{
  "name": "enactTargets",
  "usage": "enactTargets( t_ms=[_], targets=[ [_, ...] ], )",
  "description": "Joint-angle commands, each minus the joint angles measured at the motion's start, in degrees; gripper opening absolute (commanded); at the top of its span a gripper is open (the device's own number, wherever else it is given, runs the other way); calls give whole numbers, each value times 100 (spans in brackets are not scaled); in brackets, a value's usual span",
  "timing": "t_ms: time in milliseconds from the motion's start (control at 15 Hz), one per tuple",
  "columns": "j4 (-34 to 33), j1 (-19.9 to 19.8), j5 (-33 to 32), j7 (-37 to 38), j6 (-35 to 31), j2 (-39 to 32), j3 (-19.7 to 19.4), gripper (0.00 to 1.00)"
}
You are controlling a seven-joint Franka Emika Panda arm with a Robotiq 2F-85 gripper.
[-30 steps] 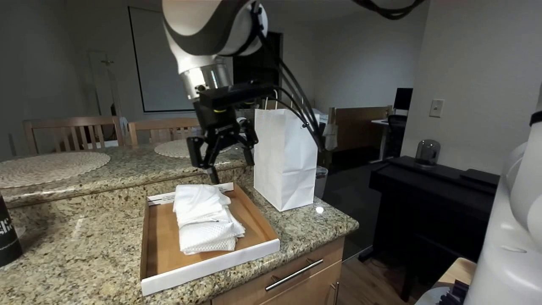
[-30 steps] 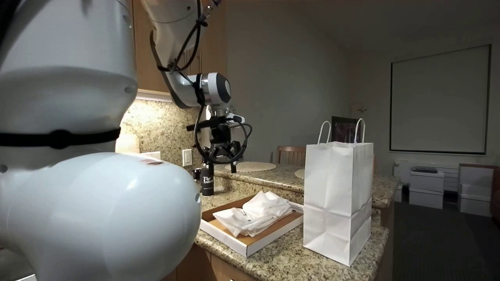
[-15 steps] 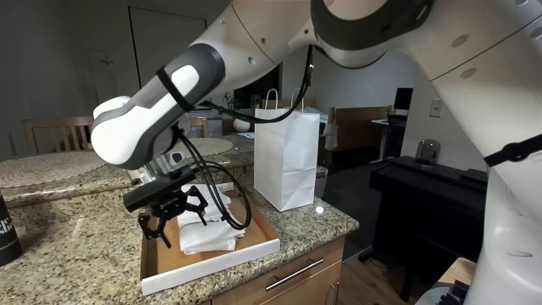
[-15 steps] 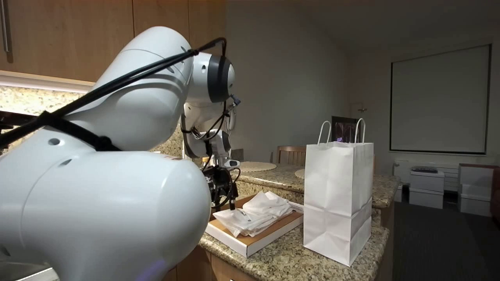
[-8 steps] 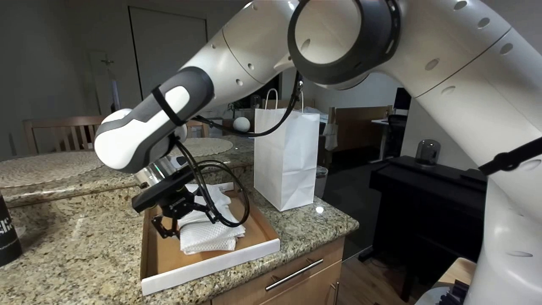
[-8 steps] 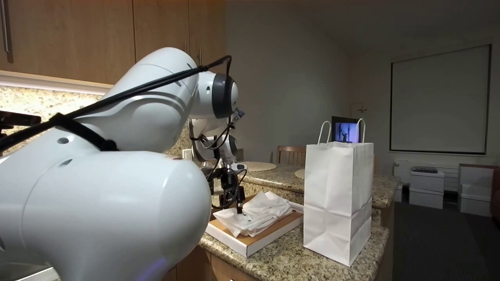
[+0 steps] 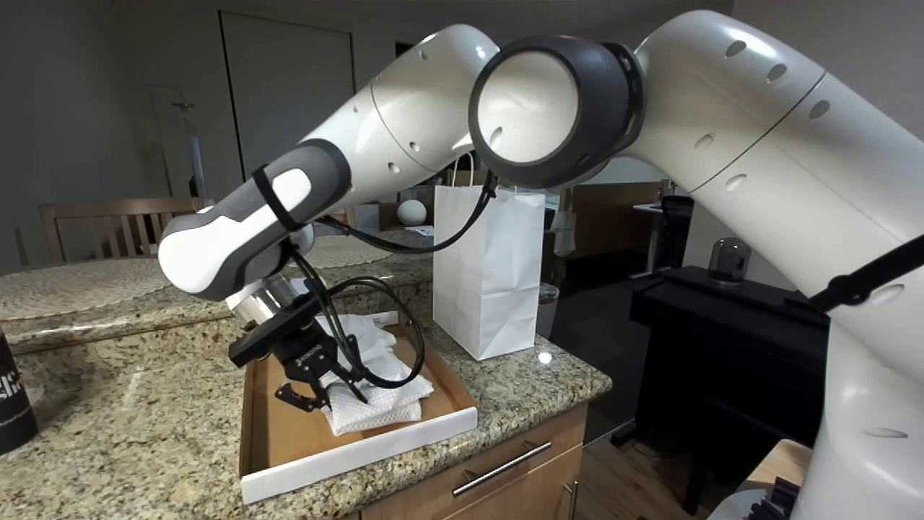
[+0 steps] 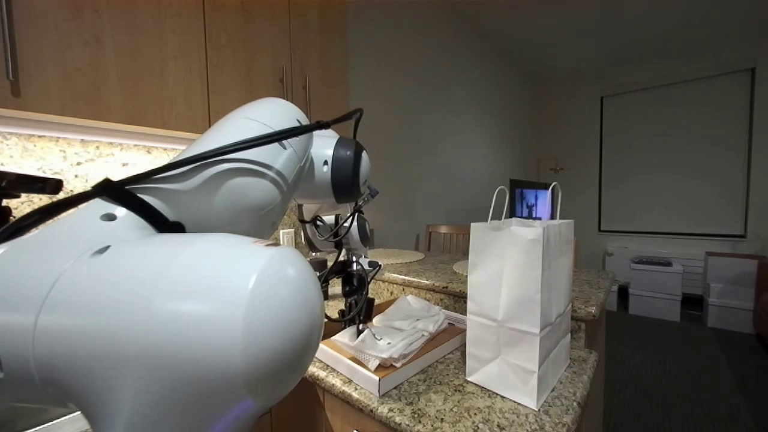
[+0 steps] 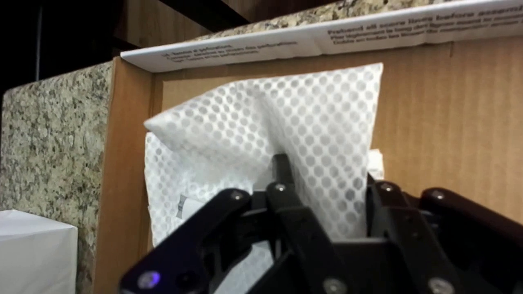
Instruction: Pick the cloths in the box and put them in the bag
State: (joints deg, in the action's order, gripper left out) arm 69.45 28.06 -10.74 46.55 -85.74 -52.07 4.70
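Note:
White dotted cloths lie folded in a heap in the shallow cardboard box, seen in both exterior views. My gripper points down at the heap's near end, its jaws partly drawn together. In the wrist view a fold of cloth bulges up between the fingers. The other fingertip is hidden by cloth, so a firm hold cannot be made out. The white paper bag stands upright beside the box, handles up; its inside is out of sight.
Behind the box rises a stone ledge with round woven mats. The counter's edge runs close past the bag. A dark cylinder stands at the far left. A cable loop hangs from the wrist above the cloths.
My gripper has swung from the box's far end to the near end and come down onto the cloths. Its jaws have drawn closer together, and the near cloth has shifted and bunched up.

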Motion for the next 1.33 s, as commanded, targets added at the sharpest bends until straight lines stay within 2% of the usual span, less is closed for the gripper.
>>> enactTargets(
  t_ms=[0,267,333,533,1067,1267],
  targets=[
    [-346,-137,278,-275,312,-195,33,9],
    [-247,-322,465,-450,233,-62,119,3],
    [-168,-377,510,-506,177,9,146,8],
    [142,-525,634,-755,30,314,239,11],
    [1181,-834,731,-1790,-48,1560,606,11],
    [1211,-742,943,-1898,112,1700,407,11]
  ],
)
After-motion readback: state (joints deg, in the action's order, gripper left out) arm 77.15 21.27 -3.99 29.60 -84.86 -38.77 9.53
